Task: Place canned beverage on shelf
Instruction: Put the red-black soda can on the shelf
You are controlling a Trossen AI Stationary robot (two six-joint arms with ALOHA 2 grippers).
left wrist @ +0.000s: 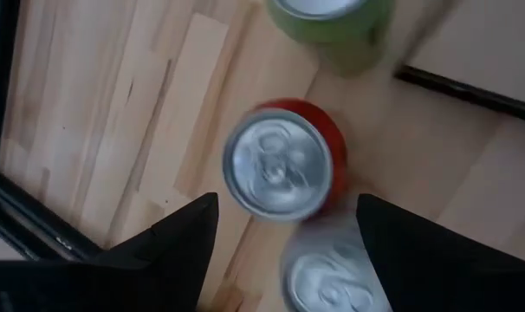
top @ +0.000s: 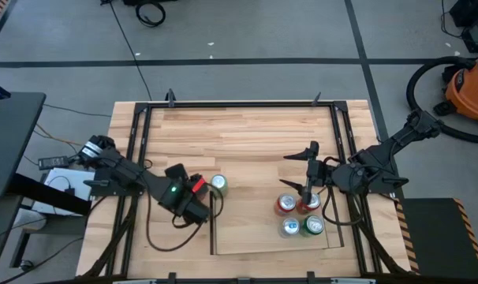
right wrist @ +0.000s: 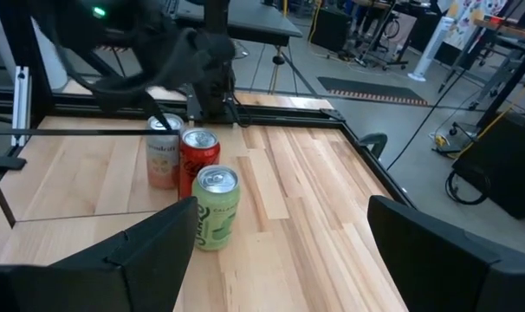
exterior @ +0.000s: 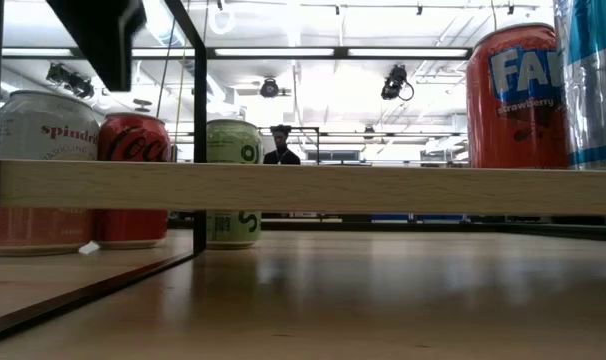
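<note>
Three cans stand upright on the tabletop left of the shelf [top: 255,225]: a red cola can [left wrist: 284,160], a green can [left wrist: 332,22] and a pale Spindrift can [exterior: 45,170]. My left gripper [top: 198,193] hangs open above them, pointing down. In its wrist view [left wrist: 286,204] the red can's top shows between the fingers, farther down. The shelf carries several cans [top: 298,214] on its right part. My right gripper [top: 294,170] is open and empty above the shelf, pointing toward the table's left.
The shelf is a raised wood panel [exterior: 383,187] with thin dark rods; a red Fanta can [exterior: 513,95] and a blue can [exterior: 595,80] stand on it. A black frame [top: 223,103] rims the tabletop. A person [exterior: 280,150] stands far behind.
</note>
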